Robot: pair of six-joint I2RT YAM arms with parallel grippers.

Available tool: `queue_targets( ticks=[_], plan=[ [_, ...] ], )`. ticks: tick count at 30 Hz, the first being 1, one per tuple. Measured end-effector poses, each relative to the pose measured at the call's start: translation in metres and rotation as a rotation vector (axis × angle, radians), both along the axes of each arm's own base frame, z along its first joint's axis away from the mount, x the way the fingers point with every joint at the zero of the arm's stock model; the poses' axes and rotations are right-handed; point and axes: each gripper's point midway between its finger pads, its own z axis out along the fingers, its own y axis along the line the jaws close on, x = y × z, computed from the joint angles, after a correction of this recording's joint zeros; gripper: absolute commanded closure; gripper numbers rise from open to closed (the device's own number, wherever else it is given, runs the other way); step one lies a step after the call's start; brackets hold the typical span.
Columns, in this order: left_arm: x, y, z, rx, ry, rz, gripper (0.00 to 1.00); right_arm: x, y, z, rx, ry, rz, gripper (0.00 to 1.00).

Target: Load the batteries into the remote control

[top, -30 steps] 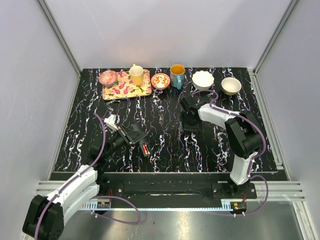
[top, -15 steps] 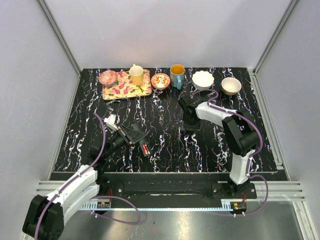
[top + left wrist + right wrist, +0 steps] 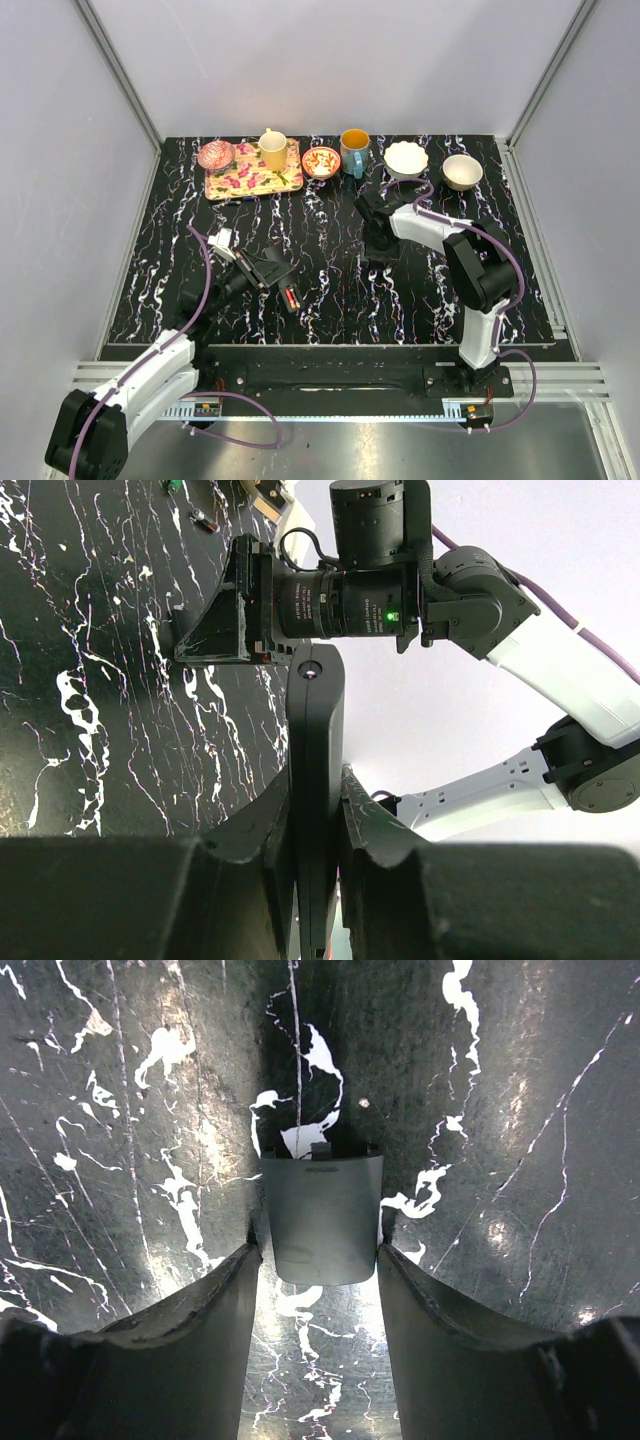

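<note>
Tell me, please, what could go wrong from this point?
The right tool seems to pinch the flat battery cover by its thin edges only; it could pop out when lifted. The left tool clamps the remote control with a long stretch sticking out, so pressing the cover on might lever it loose.

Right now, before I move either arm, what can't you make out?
- Remote control battery bay: left wrist shows only its edge; top view too small.
- Battery cover: hidden under right gripper from above.
- Whether right fingers pinch it: right wrist, contact shadowed.
</note>
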Motion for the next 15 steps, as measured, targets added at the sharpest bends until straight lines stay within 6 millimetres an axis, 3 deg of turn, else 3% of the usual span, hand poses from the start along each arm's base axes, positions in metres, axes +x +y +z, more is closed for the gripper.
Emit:
queue_targets(
  ticks=[15],
  plan=[
    [0.0008,-0.0003,-0.0031,0.005,0.011,0.0,1.0,0.0026,0.0013,-0.0006,-0.01,0.023,0.078,0.53]
  ],
)
